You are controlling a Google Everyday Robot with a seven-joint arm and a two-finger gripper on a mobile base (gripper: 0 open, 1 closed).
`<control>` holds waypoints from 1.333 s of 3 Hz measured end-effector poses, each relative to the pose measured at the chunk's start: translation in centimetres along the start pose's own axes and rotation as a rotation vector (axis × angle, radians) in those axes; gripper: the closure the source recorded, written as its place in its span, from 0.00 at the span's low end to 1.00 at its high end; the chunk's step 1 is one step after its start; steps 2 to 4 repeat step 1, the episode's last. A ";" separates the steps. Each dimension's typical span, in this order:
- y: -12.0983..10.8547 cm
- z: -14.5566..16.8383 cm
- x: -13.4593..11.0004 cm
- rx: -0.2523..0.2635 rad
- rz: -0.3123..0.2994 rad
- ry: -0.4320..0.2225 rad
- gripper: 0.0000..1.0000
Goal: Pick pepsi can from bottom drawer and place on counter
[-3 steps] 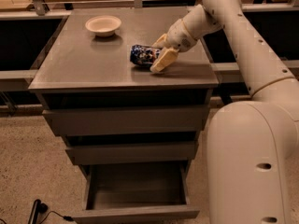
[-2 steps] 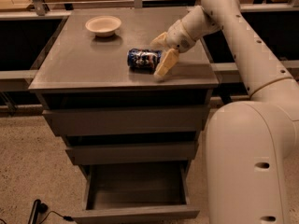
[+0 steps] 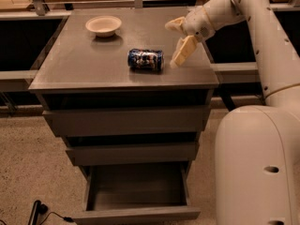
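The pepsi can [image 3: 146, 60], blue with white and red marks, lies on its side on the counter [image 3: 84, 64], near the middle right. My gripper [image 3: 177, 40] is open and empty, just right of the can and slightly above the counter, apart from it. One cream finger [image 3: 183, 51] points down toward the counter, the other [image 3: 174, 24] is farther back. The bottom drawer [image 3: 137, 191] is pulled open and its inside looks empty.
A shallow cream bowl [image 3: 103, 25] sits at the back left of the counter. Two shallower drawers [image 3: 126, 121] above the bottom one are closed. My white arm and base [image 3: 258, 163] stand to the right of the cabinet. A dark cable [image 3: 40, 210] lies on the floor at lower left.
The gripper has let go of the can and drawn back to the right. The can now lies free on the counter, about where it was held.
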State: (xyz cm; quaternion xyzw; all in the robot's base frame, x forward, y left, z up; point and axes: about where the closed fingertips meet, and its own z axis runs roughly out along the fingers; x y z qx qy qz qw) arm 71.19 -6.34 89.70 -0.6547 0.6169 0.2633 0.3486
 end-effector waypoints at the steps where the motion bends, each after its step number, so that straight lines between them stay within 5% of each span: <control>1: -0.6 0.5 -0.3 0.011 -0.004 -0.008 0.00; 4: -0.6 0.5 -0.3 0.011 -0.004 -0.008 0.00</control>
